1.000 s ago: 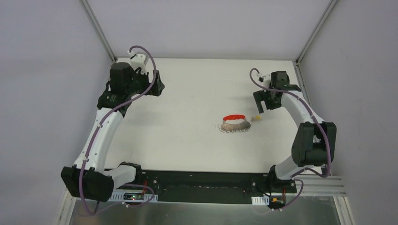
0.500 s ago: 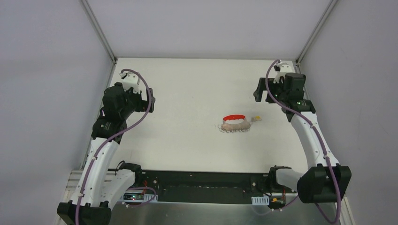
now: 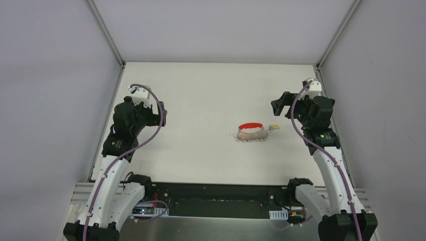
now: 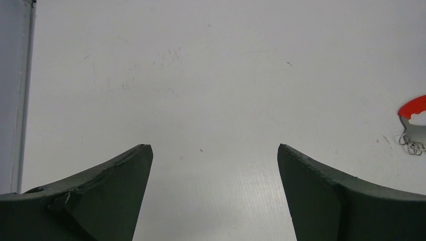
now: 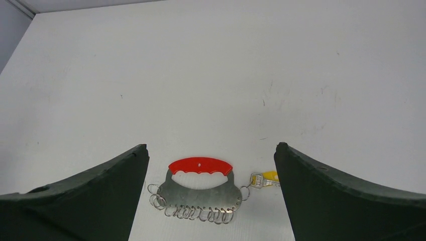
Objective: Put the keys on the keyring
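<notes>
The keyring is a flat grey metal plate with a red curved handle and several wire rings along its lower edge. It lies right of the table's middle. One key with a yellow head hangs from the ring at its right end. My right gripper hovers open behind and right of it, and the plate shows between its fingers. My left gripper is open over bare table at the left. Only the keyring's left end shows at that view's right edge.
The white table is walled by grey panels at the left, back and right, with metal rails in the back corners. A black base bar runs along the near edge between the two arm bases.
The left arm has drawn back toward the near edge, and the right gripper has risen. The left gripper slid nearer along the left side and opened slightly wider. The keyring and key have not moved.
</notes>
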You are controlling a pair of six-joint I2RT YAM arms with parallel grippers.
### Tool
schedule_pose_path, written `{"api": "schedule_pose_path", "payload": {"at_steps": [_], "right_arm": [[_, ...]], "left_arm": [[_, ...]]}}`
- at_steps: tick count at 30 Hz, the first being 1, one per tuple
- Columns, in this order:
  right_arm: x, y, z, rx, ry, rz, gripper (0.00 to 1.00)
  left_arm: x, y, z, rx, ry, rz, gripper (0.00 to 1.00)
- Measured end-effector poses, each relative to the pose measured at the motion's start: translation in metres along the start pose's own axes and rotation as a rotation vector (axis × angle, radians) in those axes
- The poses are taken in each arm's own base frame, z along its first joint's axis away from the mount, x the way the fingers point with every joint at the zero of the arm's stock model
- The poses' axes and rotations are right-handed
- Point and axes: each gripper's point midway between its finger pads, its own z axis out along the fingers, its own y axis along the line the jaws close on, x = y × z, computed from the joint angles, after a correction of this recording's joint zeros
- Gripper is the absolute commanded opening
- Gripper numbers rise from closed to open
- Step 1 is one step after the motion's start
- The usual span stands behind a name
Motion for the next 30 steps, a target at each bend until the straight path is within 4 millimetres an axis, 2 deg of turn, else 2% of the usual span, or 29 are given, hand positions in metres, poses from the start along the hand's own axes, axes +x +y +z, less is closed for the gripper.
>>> {"api": "schedule_pose_path", "payload": {"at_steps": [2,12,30], "right_arm": [[0.001,0.001,-0.003,-0.002,-0.009,-0.001,1.0],[-0.006,0.003,-0.014,-0.005,-0.054,-0.007,1.0],[-0.008,-0.002,-0.017,0.011,-0.063,0.002,1.0]], "left_arm": [[0.006,0.0,0.0,0.001,0.015,-0.004,0.99],[-0.002,-0.006,-0.008,0.031,-0.021,0.0,0.99],[0.0,-0.004,-0.009,0.031,-0.011,-0.005,0.99]]}}
